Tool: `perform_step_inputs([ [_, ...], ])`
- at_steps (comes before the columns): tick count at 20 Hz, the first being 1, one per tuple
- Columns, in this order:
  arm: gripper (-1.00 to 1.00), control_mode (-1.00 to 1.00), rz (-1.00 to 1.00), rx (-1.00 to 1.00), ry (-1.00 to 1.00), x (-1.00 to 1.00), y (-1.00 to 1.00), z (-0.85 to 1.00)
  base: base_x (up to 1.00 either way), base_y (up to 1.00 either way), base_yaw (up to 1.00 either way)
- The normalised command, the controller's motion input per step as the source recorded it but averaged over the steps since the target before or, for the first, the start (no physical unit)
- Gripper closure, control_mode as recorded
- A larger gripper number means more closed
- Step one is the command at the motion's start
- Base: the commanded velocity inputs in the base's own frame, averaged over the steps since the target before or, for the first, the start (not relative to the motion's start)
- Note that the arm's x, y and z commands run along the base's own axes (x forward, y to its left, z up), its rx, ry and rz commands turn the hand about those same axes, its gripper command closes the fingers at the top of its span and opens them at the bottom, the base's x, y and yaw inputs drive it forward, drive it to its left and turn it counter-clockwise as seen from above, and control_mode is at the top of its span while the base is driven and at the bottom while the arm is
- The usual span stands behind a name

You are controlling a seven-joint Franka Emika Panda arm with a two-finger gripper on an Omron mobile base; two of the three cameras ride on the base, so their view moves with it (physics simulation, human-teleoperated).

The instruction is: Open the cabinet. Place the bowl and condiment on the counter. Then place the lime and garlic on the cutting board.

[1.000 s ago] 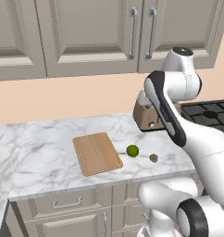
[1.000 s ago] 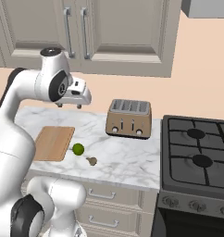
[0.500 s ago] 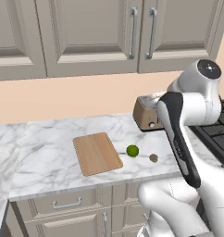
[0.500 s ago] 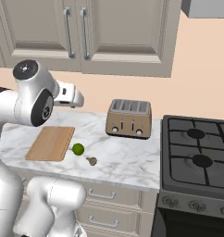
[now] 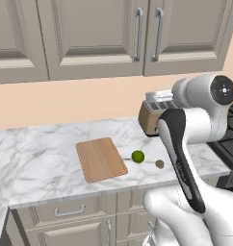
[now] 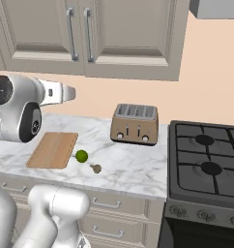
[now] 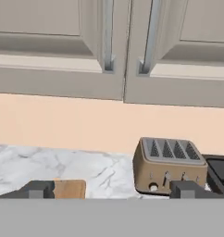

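White arm raised and folded at elbow, two-finger gripper [image 7: 111, 190] level, dark fingertips [image 7: 37, 189] spread wide, holding nothing

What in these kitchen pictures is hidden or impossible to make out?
- Inside of the tall grey-beige wall cabinet: doors shut in all three views, so nothing stored there is visible.
- Brown four-slot toaster: left base view, mostly behind the white arm.
- Flat light-brown wooden cutting board: hand view, cut off at the bottom.

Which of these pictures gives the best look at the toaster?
The right base view: the toaster stands whole and unblocked on the counter. The hand view also shows it, lower right, slightly cut by a fingertip. In the left base view the arm hides most of it.
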Motion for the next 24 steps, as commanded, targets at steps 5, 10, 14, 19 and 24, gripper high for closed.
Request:
perform_step_inputs([
  [5,-1.0,-1.0,-0.08,0.0,-0.06,0.0,0.11,0.42,0.0,0.0,0.0],
  [10,-1.0,-1.0,0.0,0.0,-0.04,0.02,0.04,0.54,0.0,0.0,0.0],
  [14,-1.0,-1.0,0.02,0.03,-0.02,0.0,0.0,0.54,0.0,0.0,0.0],
  [19,-1.0,-1.0,0.04,0.06,-0.01,0.12,0.0,0.26,0.0,0.0,0.0],
  [24,-1.0,-1.0,0.0,0.05,-0.04,0.0,0.05,0.27,0.0,0.0,0.0],
])
